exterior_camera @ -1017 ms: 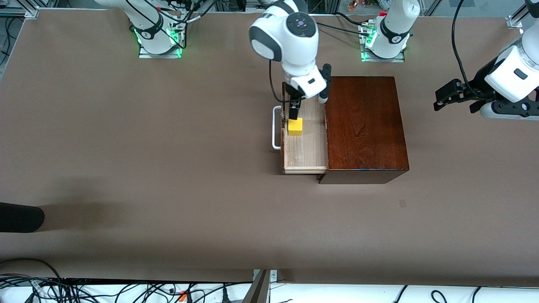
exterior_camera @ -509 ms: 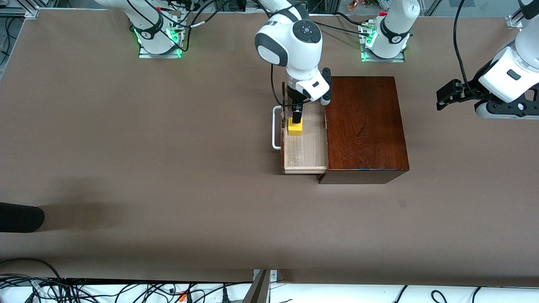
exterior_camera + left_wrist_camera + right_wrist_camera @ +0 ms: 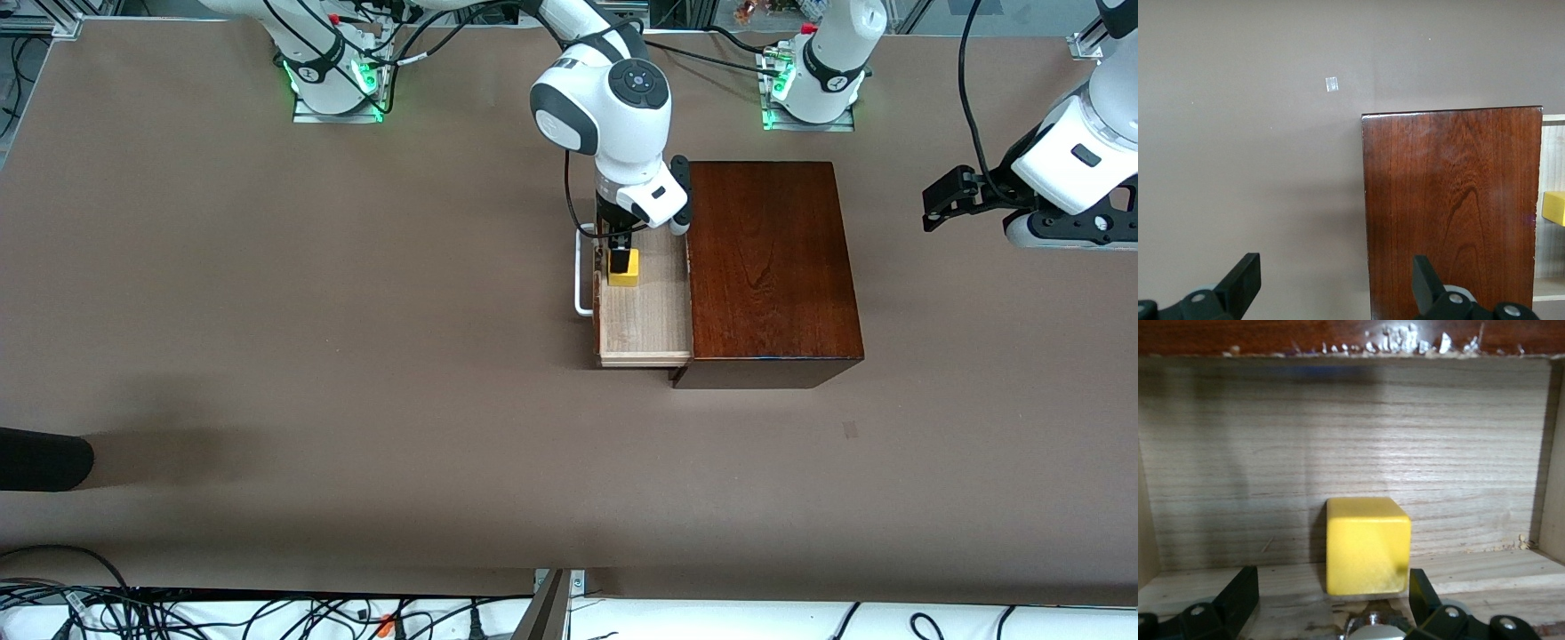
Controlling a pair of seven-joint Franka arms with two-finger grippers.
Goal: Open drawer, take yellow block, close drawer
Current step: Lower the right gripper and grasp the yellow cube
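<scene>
I've got the right gripper (image 3: 621, 253) down in the pulled-out drawer (image 3: 646, 307), fingers spread either side of the yellow block (image 3: 623, 269) on the drawer floor; the left gripper (image 3: 944, 200) waits, released, off the wooden box (image 3: 769, 267).

I'm seeing the yellow block (image 3: 1368, 545) sitting on the drawer (image 3: 1338, 440) floor between the right gripper (image 3: 1331, 603)'s spread fingers.

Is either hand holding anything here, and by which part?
Nothing held. Right hand is open, fingers straddling the yellow block in the drawer; left hand open, empty.
</scene>
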